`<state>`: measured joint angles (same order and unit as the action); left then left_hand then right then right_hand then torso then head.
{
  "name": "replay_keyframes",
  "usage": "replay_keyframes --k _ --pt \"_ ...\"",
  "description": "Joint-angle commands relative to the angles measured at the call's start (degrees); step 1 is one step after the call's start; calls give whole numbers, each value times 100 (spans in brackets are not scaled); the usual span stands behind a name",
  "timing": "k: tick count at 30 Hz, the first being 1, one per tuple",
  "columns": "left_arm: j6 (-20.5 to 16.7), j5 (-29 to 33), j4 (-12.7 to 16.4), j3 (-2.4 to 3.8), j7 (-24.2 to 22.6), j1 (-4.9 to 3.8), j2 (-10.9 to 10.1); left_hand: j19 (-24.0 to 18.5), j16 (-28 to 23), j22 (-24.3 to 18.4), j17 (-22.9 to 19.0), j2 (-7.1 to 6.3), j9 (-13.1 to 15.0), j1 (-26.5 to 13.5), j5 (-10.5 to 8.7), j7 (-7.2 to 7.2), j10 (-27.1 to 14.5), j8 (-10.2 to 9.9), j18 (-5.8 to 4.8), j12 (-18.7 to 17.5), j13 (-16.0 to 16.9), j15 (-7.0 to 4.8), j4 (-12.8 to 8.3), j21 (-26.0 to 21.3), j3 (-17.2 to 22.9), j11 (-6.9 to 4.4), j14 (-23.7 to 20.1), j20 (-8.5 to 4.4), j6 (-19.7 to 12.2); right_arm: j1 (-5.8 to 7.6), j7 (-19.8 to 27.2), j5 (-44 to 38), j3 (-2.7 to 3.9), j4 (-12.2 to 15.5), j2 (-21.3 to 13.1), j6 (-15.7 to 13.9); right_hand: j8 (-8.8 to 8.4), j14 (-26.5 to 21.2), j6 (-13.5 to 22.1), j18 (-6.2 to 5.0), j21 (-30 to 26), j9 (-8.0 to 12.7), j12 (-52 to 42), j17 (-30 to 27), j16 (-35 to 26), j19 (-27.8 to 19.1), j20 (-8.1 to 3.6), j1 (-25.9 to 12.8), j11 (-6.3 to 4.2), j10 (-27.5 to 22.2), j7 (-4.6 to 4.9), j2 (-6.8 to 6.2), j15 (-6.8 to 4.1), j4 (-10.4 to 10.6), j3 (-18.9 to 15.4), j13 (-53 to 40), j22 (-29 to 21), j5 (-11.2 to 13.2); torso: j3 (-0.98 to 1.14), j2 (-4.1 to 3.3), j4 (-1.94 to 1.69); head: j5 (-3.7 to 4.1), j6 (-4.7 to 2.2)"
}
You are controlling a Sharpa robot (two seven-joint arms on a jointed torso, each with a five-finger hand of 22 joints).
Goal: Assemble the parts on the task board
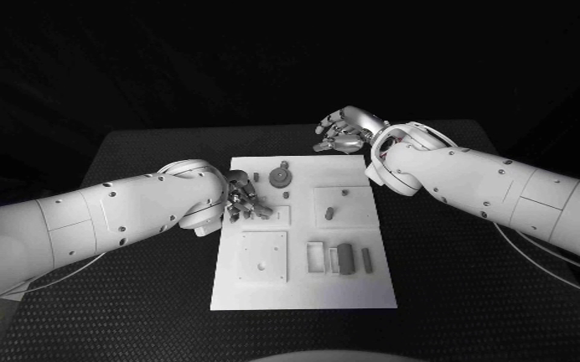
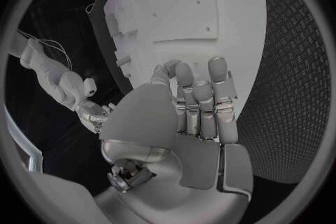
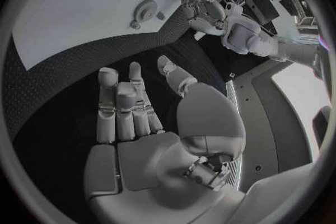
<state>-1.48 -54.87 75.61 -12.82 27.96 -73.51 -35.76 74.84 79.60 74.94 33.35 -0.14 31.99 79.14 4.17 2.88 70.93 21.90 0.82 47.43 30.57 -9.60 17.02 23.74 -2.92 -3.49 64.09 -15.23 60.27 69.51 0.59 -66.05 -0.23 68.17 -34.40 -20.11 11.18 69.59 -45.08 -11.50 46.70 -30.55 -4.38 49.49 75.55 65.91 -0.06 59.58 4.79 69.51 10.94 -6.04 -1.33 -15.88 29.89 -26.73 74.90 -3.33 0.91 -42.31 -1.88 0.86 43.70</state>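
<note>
- Your left hand (image 1: 245, 203) hovers over the task board's (image 1: 302, 291) left edge, fingers curled, holding nothing.
- Your right hand (image 1: 344, 130) hangs empty, fingers apart, just beyond the board's far edge.
- The parts (image 1: 347, 257) lie on the board.

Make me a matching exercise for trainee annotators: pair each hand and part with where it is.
Things:
1. left hand
2. right hand
3. round gear-like part
4. upright grey parts

Places:
A. beyond the task board's far edge, over the table
B. board's near right area
C. over the board's left edge
D. board's far middle

Pairs: 1-C, 2-A, 3-D, 4-B
</note>
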Motion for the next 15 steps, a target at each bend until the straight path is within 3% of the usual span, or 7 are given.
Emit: replay_keyframes --k 1,15 --pt "188 18 -26 -42 174 45 -24 -6 32 112 -8 4 -4 16 54 61 -17 -66 33 43 -7 50 -30 -35 71 55 -20 47 -110 -6 53 -4 3 3 1 56 30 -41 16 -350 -27 6 29 -7 24 -11 -39 -71 37 -11 50 4 7 44 2 -8 92 -9 -2 0 -2 0 -1" --pt "195 72 -22 -41 155 45 -71 -10 45 117 -11 43 -12 77 82 81 -33 -143 50 61 -2 68 -35 -38 78 73 -30 64 -146 -11 52 -3 3 1 -2 55 31 -41 20 -350 -29 9 29 -8 24 -10 -40 -79 37 -12 51 1 7 47 2 -8 92 -9 5 -1 2 -9 3"
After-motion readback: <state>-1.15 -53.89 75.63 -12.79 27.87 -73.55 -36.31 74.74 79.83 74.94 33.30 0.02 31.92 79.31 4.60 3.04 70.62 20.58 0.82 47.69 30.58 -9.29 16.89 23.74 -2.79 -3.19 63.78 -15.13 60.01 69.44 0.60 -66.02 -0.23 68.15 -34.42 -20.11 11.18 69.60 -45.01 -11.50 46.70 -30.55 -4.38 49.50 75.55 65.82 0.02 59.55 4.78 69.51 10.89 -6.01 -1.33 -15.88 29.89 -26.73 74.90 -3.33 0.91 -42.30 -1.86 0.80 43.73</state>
